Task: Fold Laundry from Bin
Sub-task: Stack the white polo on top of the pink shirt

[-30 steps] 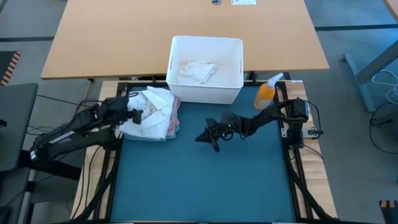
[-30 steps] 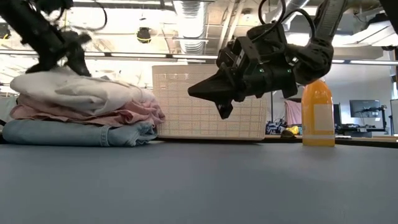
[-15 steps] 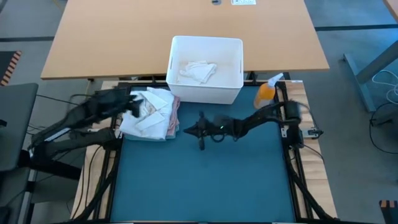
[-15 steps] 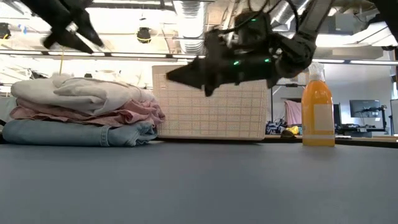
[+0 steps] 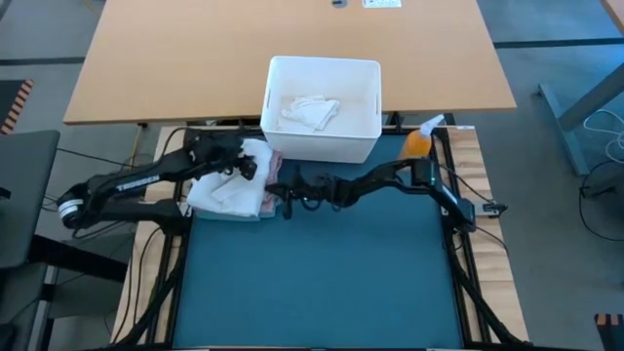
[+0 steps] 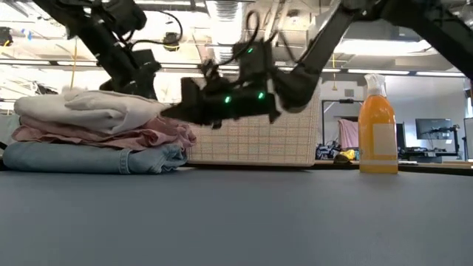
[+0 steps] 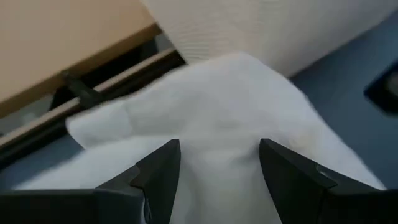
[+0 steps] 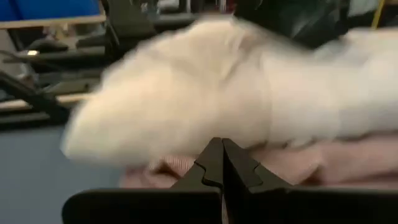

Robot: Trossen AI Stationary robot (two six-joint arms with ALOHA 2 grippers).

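Laundry [image 5: 234, 188] lay stacked at the table's [image 5: 322, 283] left edge, white cloth over pink shirt and jeans; one white piece [image 5: 310, 110] remained in the bin [image 5: 322, 146]; our left hand [image 5: 246, 168], open and empty, had returned above the pile; our right hand [image 5: 277, 188], shut and empty, had swung from mid-table to the pile's edge, probably to tidy it.

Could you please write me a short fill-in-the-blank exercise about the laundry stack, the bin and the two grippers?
1. In the stack, the folded jeans lie at the ____.
2. The right gripper, pointing at the stack's pink shirt, is ____.
3. The left gripper, over the top white cloth, is ____.
4. The bin holds one crumpled ____ cloth.

Missing words: bottom; shut; open; white
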